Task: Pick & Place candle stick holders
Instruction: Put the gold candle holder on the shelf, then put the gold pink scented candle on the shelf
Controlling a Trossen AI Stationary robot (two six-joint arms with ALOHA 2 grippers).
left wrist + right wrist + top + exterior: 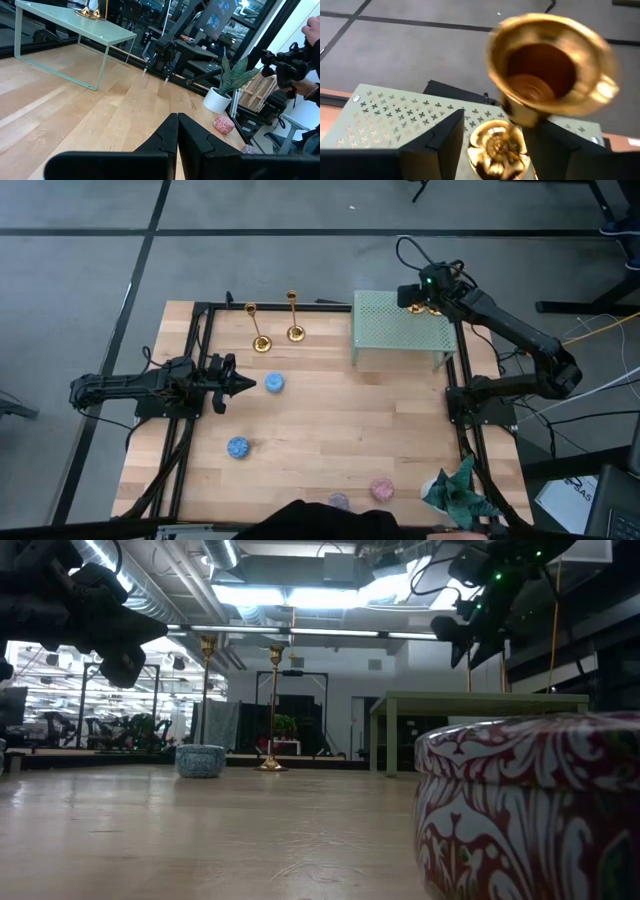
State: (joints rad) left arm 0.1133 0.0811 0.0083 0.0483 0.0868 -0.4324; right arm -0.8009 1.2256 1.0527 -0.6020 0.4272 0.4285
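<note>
Two gold candle stick holders point(258, 330) point(294, 318) stand upright on their round bases on the table's far side, left of a pale green perforated stand point(405, 330). They also show in the low view point(272, 705). Another gold holder point(520, 117) stands on the stand's far right corner, base point(497, 147) on the stand, top cup point(552, 62) close to the right wrist camera. My right gripper point(430, 298) is open above that corner, a finger on each side of the stem. My left gripper point(243, 385) is shut and empty, hovering beside a blue tin point(274, 383). My right gripper comes at the holder on the stand from above, and its stem point(522, 120) lies between the two parted fingers, closer to one finger point(560, 145). I cannot tell whether that finger touches the stem. The holder's base rests on the stand.
A second blue tin point(237, 447) and two pink tins point(381, 489) point(339, 501) sit toward the near edge, with a potted plant point(455, 490) at the near right. A red-and-white tin point(530, 805) is close to the low camera. A person's dark shape point(320, 522) is at the near edge.
</note>
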